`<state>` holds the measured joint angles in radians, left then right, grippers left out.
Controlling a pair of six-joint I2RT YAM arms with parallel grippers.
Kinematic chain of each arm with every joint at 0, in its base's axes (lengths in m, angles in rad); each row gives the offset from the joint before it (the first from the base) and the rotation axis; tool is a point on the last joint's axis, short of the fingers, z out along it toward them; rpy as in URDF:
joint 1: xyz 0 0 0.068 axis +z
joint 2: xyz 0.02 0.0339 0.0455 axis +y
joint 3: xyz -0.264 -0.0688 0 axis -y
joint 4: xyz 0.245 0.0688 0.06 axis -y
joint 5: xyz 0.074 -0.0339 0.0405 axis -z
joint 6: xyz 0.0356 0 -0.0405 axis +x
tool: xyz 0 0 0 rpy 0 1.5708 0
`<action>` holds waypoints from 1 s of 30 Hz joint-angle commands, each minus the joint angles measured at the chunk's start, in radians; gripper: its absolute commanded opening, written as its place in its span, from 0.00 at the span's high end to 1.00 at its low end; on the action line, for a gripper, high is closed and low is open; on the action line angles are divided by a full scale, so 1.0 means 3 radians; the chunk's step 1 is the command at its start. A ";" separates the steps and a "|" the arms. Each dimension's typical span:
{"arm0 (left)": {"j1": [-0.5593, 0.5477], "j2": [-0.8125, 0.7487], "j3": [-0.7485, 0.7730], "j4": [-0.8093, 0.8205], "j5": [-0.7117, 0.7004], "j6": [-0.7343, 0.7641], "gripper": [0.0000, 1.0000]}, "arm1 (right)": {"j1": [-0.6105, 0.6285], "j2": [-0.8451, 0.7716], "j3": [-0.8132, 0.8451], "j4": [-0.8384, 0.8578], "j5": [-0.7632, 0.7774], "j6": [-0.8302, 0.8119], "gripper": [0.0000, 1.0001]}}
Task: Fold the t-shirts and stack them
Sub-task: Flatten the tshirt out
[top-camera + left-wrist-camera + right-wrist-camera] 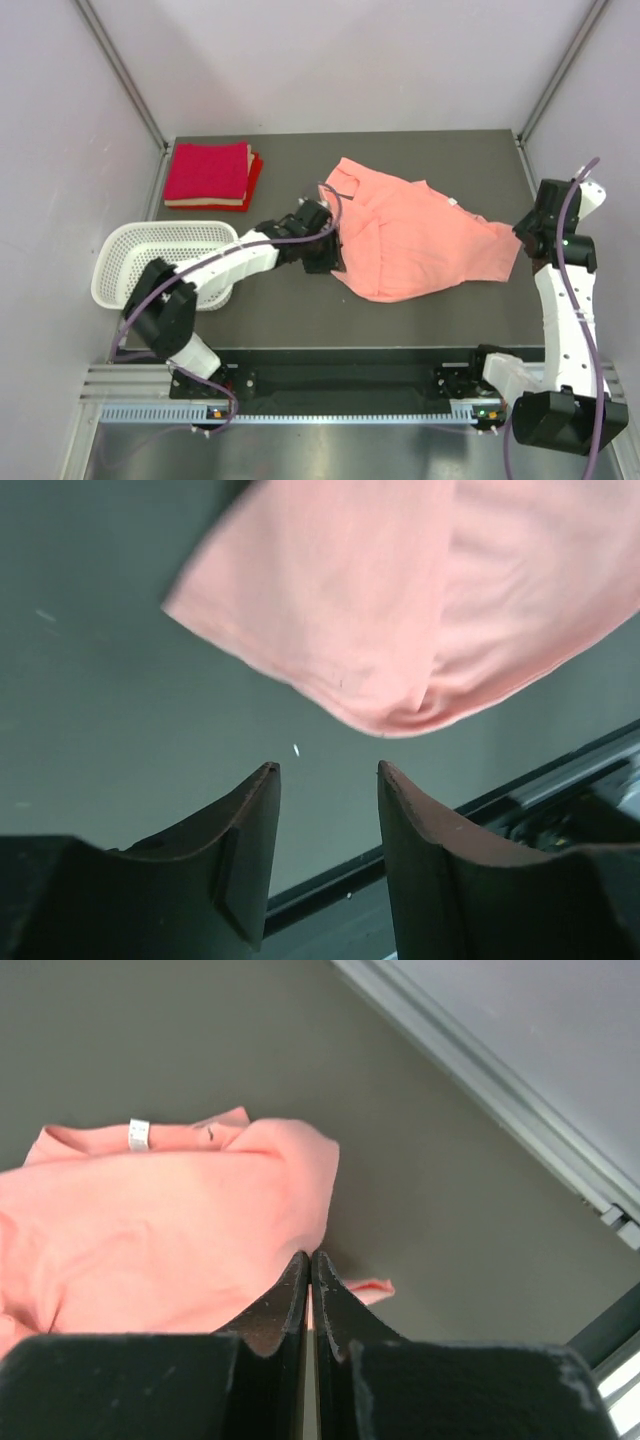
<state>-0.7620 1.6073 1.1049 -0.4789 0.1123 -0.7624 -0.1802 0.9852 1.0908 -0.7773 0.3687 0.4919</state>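
Right gripper (311,1260), 3 o'clock, pinched on salmon t-shirt (420,240) corner; shirt rumpled mid-table. Left gripper (328,770) spread open, empty, at its 9 o'clock edge. Red t-shirts (207,172) stacked, 10 o'clock.

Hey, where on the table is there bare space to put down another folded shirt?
Bare table: the back strip between the folded red stack and the salmon t-shirt, and the near strip in front of that shirt. Crowded: the left, with the basket and left arm.
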 commanded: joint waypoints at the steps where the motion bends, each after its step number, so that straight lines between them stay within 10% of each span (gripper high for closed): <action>1: 0.0335 -0.0433 -0.0097 0.0078 -0.0078 0.0051 0.51 | -0.0049 -0.0160 -0.0041 0.0213 -0.0226 0.0027 1.00; 16: 0.0730 0.0225 -0.0538 0.1289 0.0505 -0.0128 0.51 | -0.0049 -0.0308 -0.0179 0.0371 -0.0380 0.0058 1.00; 30: 0.0566 0.0671 -0.0293 0.0764 -0.0047 -0.0128 0.52 | -0.0043 -0.0293 -0.0195 0.0413 -0.0396 0.0073 1.00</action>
<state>-0.5720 1.7771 0.9894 -0.1444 0.2138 -0.8169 -0.1810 0.9115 1.0275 -0.6941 0.2558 0.5079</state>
